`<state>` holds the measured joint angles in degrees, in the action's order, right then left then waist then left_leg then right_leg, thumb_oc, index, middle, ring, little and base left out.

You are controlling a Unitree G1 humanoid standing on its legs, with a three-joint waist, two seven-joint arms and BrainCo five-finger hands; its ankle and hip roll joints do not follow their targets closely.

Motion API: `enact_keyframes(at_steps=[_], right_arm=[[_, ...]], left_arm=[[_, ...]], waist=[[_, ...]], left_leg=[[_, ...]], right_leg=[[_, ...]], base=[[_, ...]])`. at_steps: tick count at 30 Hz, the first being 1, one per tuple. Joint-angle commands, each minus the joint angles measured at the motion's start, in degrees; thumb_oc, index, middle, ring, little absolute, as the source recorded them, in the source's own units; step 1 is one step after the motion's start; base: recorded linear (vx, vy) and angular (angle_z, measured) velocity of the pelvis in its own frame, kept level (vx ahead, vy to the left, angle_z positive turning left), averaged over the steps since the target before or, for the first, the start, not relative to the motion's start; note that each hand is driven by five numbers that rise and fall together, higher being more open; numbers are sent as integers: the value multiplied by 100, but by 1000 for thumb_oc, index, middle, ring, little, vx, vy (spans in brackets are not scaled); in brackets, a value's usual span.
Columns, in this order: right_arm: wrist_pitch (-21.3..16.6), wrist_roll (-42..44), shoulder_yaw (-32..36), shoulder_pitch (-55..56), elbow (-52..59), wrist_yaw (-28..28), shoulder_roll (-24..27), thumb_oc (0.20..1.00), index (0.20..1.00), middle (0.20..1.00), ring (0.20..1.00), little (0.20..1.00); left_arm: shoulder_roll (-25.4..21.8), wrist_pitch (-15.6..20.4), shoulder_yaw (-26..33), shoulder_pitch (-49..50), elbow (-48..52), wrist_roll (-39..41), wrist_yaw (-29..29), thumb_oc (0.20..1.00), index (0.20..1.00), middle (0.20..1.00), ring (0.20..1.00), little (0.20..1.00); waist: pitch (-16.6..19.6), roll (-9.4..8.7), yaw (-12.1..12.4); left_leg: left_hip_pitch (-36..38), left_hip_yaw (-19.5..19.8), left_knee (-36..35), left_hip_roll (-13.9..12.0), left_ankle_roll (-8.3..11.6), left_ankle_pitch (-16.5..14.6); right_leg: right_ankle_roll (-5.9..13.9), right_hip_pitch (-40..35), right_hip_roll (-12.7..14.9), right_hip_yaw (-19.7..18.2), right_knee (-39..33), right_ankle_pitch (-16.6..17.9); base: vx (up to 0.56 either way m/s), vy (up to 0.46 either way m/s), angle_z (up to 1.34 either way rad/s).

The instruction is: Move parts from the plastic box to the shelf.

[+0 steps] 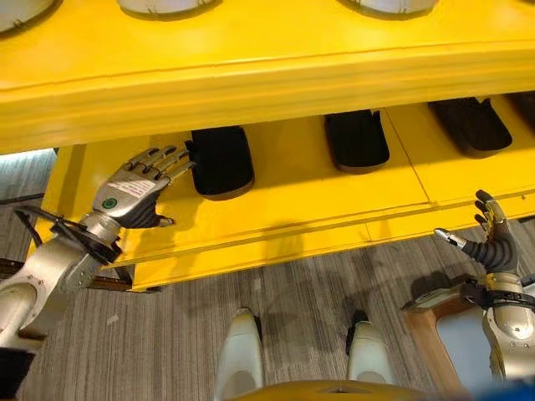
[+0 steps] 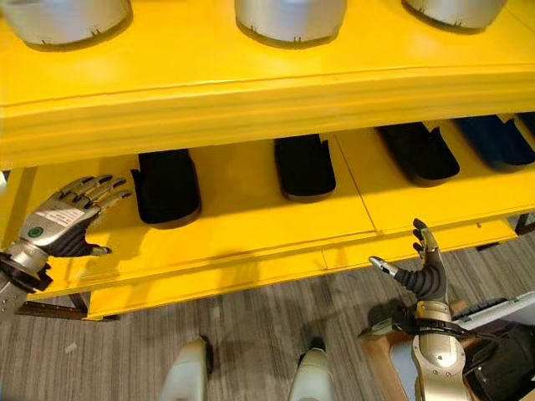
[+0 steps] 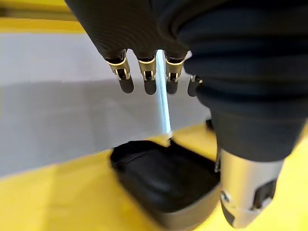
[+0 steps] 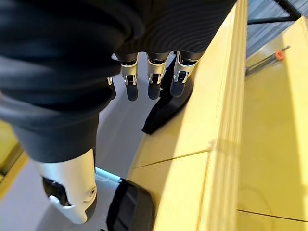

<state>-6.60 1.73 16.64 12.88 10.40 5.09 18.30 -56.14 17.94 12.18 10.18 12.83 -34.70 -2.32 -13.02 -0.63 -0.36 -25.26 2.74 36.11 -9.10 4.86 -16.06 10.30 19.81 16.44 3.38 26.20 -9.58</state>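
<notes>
A black moulded part (image 1: pixel 221 160) lies on the lower level of the yellow shelf (image 1: pixel 292 213), at its left end. My left hand (image 1: pixel 134 194) is moving beside it, open, its straight fingers (image 3: pixel 147 77) reaching the part's left edge without curling round it. The left wrist view shows the same part (image 3: pixel 163 180) lying free past the fingertips. My right hand (image 1: pixel 497 242) is open and empty below the shelf's front edge at the lower right. It is above a pale box (image 1: pixel 464 334) with a brown rim.
Two more black parts (image 1: pixel 357 140) (image 1: pixel 470 125) lie further right on the lower level, then a dark blue one (image 2: pixel 501 140). Silver round parts (image 2: pixel 288 18) stand on the upper level, which overhangs the lower one. Striped grey floor (image 1: pixel 292 309) lies in front.
</notes>
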Motion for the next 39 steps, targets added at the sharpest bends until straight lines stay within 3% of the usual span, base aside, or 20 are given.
enact_keyframes(at_steps=[1,2,3,5,6,7,10,14,18,25,27,29,30,31,32,33,35,36,39], right_arm=[[-404,297,126,-48,382,24,44,1000,1000,1000,1000,1000],[-438,445,24,-58,360,-47,5,1000,1000,1000,1000,1000],[-444,692,-195,-86,282,-223,21,1000,1000,1000,1000,1000],[-441,821,-406,-124,179,-342,79,1000,1000,1000,1000,1000],[-456,999,-704,-121,56,-456,151,1000,1000,1000,1000,1000],[-463,1003,-709,-117,50,-456,164,1000,1000,1000,1000,1000],[-445,1128,-1078,-178,-114,-523,234,1000,1000,1000,1000,1000],[-430,1275,-1257,-199,-256,-473,239,1000,1000,1000,1000,1000],[-454,1375,-1508,-392,-415,-394,335,1000,1000,1000,1000,1000],[-464,1485,-1636,-369,-351,-560,573,1000,1000,1000,1000,1000],[-476,1494,-1566,-271,-346,-591,678,1000,1000,1000,1000,1000],[-518,1480,-1483,-240,-332,-538,740,1000,1000,1000,1000,1000],[-530,1472,-1436,-220,-309,-536,752,1000,1000,1000,1000,1000],[-523,1453,-1434,-218,-304,-537,748,1000,1000,1000,1000,1000],[-538,1455,-1422,-248,-302,-541,689,1000,1000,1000,1000,1000],[-537,1454,-1420,-253,-302,-542,685,1000,1000,1000,1000,1000],[-540,1496,-1446,-285,-334,-627,559,1000,1000,1000,1000,1000],[-545,1493,-1484,-313,-372,-653,511,1000,1000,1000,1000,1000],[-543,1500,-1629,-449,-515,-713,392,1000,1000,1000,1000,1000]], left_arm=[[342,95,5,18,201,1816,328,1000,1000,1000,1000,1000],[685,59,-63,199,151,2439,399,1000,1000,1000,1000,1000],[1347,-69,-265,554,-121,3775,793,1000,1000,1000,1000,1000],[1730,-222,-549,685,-443,4674,1076,1000,1000,1000,1000,1000],[2251,-411,-820,858,-764,5455,1260,1000,1000,1000,1000,1000],[2259,-410,-821,864,-766,5462,1267,1000,1000,1000,1000,1000],[2907,-665,-1234,937,-1366,6497,1376,1000,1000,1000,1000,1000],[3353,-786,-1520,911,-1750,6698,1360,1000,1000,1000,1000,1000],[3882,-902,-1731,898,-1934,7463,1282,1000,1000,1000,1000,1000],[4020,-940,-1809,1160,-1879,7492,1366,1000,1000,1000,1000,1000],[4069,-953,-1847,1214,-1920,7532,1433,1000,1000,1000,1000,1000],[4073,-915,-1906,1086,-1973,7490,1417,1000,1000,1000,1000,1000],[4090,-895,-1873,1055,-1970,7500,1420,1000,1000,1000,1000,1000],[4091,-885,-1846,1058,-1974,7511,1419,1000,1000,1000,1000,1000],[4089,-830,-1835,1012,-1990,7446,1359,1000,1000,1000,1000,1000],[4087,-830,-1834,1006,-1991,7445,1359,1000,1000,1000,1000,1000],[4071,-793,-1749,1044,-1928,7353,1355,1000,1000,1000,1000,1000],[4077,-775,-1689,1081,-1861,7332,1361,1000,1000,1000,1000,1000],[4102,-720,-1591,1192,-1732,7344,1369,1000,1000,1000,1000,1000]], waist=[[391,47,-34],[420,65,-13],[407,140,-7],[435,159,-28],[531,174,-28],[513,184,-32],[677,198,-21],[784,216,39],[999,288,46],[1105,410,39],[1109,461,-14],[1004,425,-105],[957,345,-154],[920,295,-127],[794,170,-38],[801,160,-45],[769,-3,122],[822,-69,195],[947,-108,325]], left_leg=[[100,264,-443,91,-90,922],[317,272,-674,75,-89,976],[858,227,-1245,34,-89,1158],[1226,187,-1650,8,-88,1293],[1696,125,-2226,-40,-78,1478],[1756,119,-2283,-46,-75,1500],[2295,29,-2892,-153,-41,1734],[2617,-18,-3330,-314,23,1968],[2715,-13,-3619,-508,130,2229],[2781,-60,-3729,-836,264,2698],[2664,-1,-3652,-999,360,2991],[2430,-197,-3415,-1069,357,3152],[2369,-453,-3106,-936,275,2860],[2329,-414,-2905,-765,192,2580],[2298,-68,-2702,-31,-17,2016],[2275,-63,-2702,-16,-26,2036],[2207,481,-2647,1036,-324,1578],[2139,818,-2664,1447,-440,1547],[2108,1748,-2833,2153,-697,1694]], right_leg=[[-364,-93,-298,48,536,352],[-352,-290,-355,85,369,393],[-330,-828,-427,186,-166,536],[-313,-1153,-470,269,-535,641],[-308,-1559,-558,355,-1042,757],[-310,-1612,-564,360,-1085,774],[-293,-2121,-614,451,-1662,898],[-324,-2496,-744,500,-2102,957],[-410,-2660,-936,556,-2409,990],[-615,-2678,-1281,428,-2541,965],[-745,-2736,-1493,468,-2704,977],[-821,-2775,-1527,545,-2764,987],[-857,-2771,-1496,613,-2785,1008],[-837,-2770,-1445,593,-2777,1028],[-808,-2763,-1361,481,-2808,1112],[-802,-2747,-1348,488,-2811,1125],[-808,-2655,-1346,317,-2882,1276],[-795,-2542,-1378,228,-2916,1358],[-843,-2357,-1654,-164,-3002,1471]], base=[[70,-22,6],[158,-52,-1],[173,-59,-4],[143,-65,-5],[104,-51,0],[110,-51,-2],[76,-36,-1],[39,-65,-5],[-39,-128,3],[-19,-131,-11],[-43,-196,-8],[-105,-167,-2],[-105,-113,0],[-86,-118,5],[-36,-35,2],[-69,-58,-21],[-56,-60,-32],[-27,-71,-35],[-10,-39,-99]])
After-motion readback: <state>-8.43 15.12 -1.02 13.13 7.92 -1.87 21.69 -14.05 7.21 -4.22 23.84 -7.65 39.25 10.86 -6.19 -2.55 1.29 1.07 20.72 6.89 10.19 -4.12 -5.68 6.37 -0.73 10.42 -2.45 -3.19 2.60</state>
